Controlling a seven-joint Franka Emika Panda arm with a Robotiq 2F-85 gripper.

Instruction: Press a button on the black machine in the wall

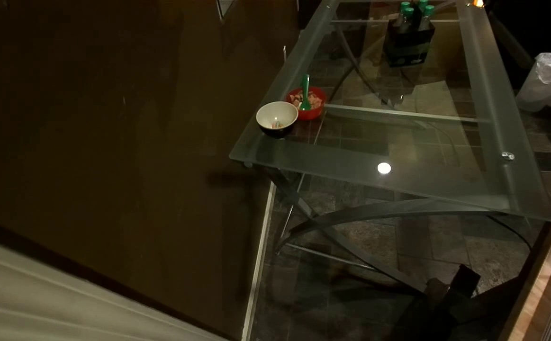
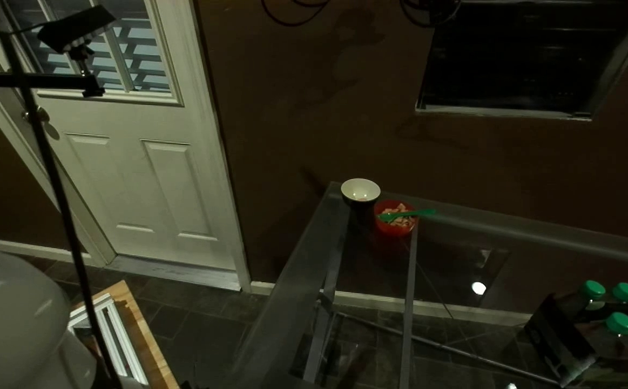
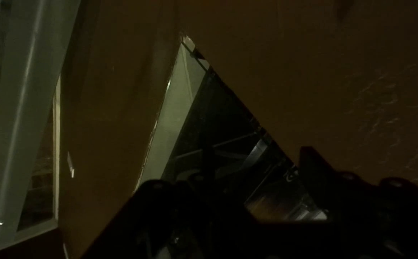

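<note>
The black machine (image 2: 524,54) is set in the brown wall at the upper right of an exterior view, with a pale frame edge along its bottom. In the wrist view, the machine (image 3: 223,118) shows as a dark, glossy, tilted face with reflections on it and a pale side strip at its left. Its buttons are too dark to make out. My gripper (image 3: 258,153) is a black silhouette low in the wrist view, in front of the machine face. Its fingers stand apart with nothing seen between them. Whether it touches the machine cannot be told. The gripper is outside both exterior views.
A glass table (image 1: 427,184) stands along the wall. On it are a white-and-black bowl (image 1: 277,116), a red bowl (image 1: 318,110) with a green spoon, and a carrier of green-capped bottles (image 1: 408,42). A white door (image 2: 146,178) and a camera stand (image 2: 49,156) are at the left.
</note>
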